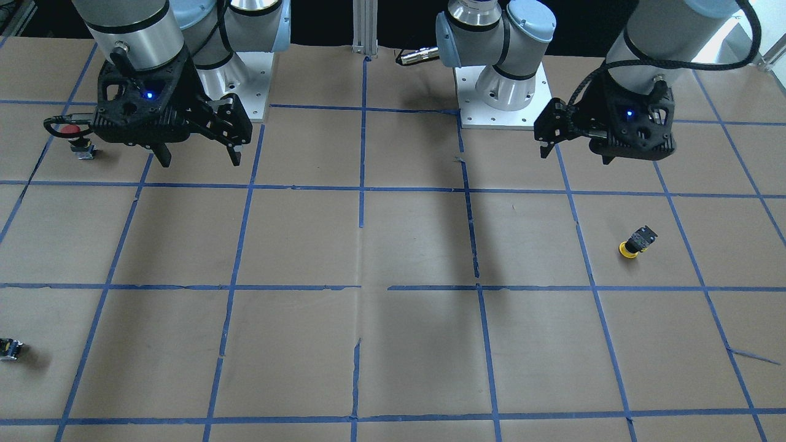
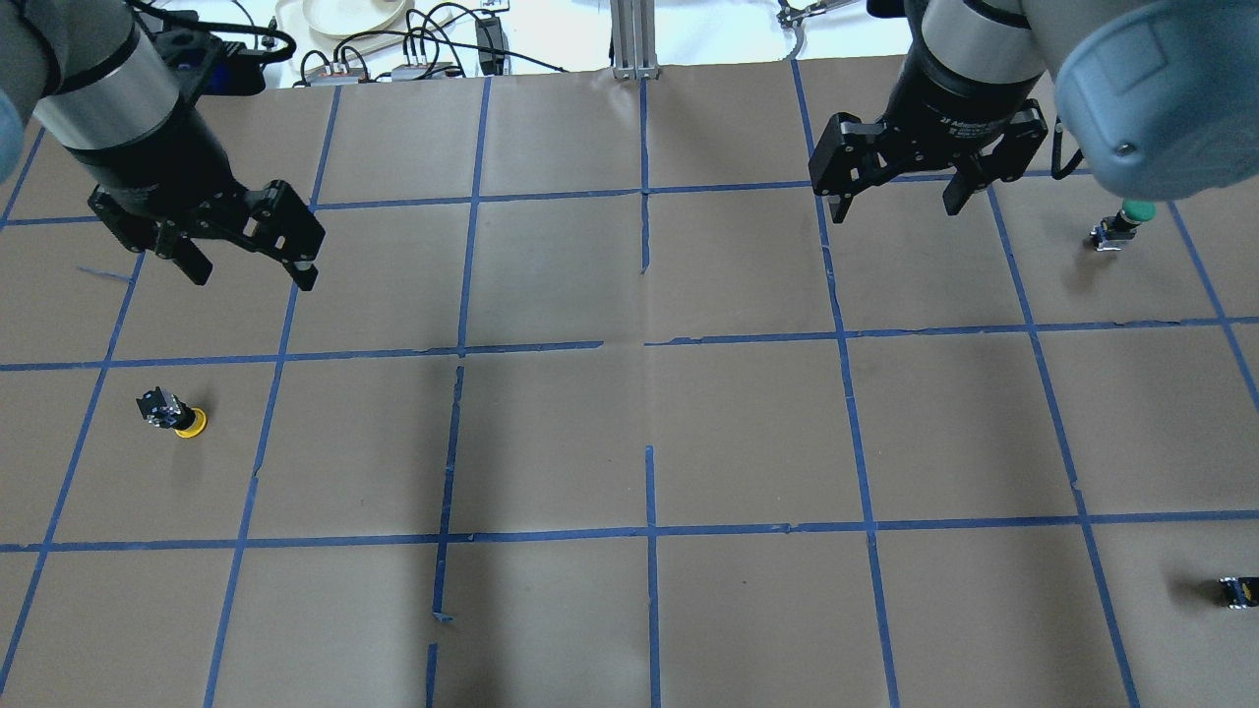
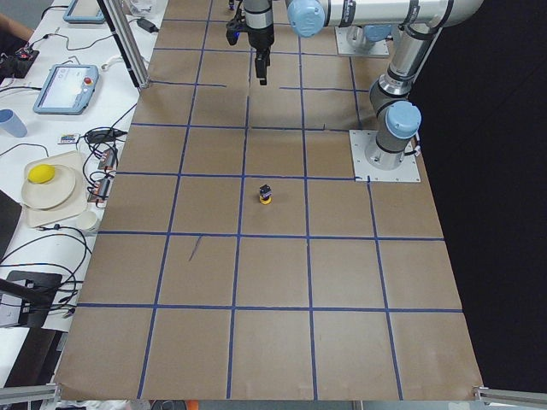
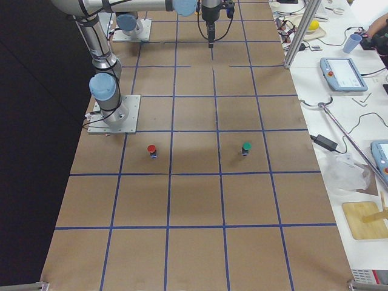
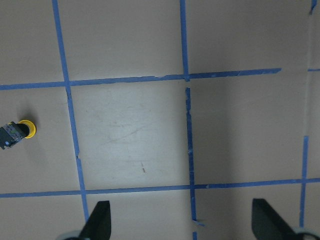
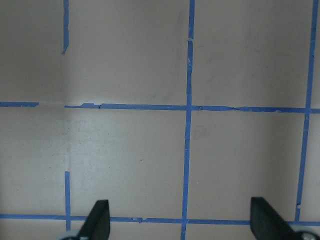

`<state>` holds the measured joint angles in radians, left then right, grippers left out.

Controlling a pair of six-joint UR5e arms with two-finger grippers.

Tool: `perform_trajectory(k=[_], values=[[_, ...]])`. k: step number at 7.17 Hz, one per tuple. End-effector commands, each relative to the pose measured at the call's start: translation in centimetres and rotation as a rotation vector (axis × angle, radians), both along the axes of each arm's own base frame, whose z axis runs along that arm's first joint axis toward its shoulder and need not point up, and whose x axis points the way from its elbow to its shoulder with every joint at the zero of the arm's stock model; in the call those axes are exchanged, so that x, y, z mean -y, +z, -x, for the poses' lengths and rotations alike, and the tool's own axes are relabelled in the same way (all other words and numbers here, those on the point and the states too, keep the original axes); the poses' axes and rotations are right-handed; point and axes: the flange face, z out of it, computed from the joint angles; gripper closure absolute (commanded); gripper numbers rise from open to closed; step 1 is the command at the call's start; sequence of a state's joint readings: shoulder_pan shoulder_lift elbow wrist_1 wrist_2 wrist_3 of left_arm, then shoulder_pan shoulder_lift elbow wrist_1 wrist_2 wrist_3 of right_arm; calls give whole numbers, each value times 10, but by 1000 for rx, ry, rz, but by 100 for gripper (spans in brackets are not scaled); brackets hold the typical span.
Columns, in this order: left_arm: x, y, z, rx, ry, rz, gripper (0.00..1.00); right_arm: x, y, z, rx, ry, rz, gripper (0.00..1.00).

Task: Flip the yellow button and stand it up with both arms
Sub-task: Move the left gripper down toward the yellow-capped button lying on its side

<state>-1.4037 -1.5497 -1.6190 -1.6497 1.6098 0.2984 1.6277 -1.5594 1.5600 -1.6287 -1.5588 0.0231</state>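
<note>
The yellow button stands upside down on its cap on the brown paper on my left half of the table. It also shows in the front view, the left side view and at the left edge of the left wrist view. My left gripper hangs open and empty above the table, beyond the button and a little to its right; it shows in the front view and its own wrist view. My right gripper is open and empty over the right half.
A red-capped button stands near my right arm's base. A green-capped button stands at the far right. The red-capped button's dark body shows at the right edge of the overhead view. The arm base plates stand along the robot's side.
</note>
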Motion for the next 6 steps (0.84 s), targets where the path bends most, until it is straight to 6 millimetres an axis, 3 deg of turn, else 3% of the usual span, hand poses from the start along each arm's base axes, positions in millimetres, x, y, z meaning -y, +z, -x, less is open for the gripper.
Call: perform_trajectory(k=[1, 3, 6], values=[[0, -29, -62, -22, -97, -4, 1, 0, 0, 2, 0, -3, 1, 0], [3, -54, -116, -36, -190, 13, 3, 0, -1, 2, 0, -3, -2, 0], [3, -103, -175, -17, -360, -39, 2, -1, 0, 1, 0, 0, 0, 0]])
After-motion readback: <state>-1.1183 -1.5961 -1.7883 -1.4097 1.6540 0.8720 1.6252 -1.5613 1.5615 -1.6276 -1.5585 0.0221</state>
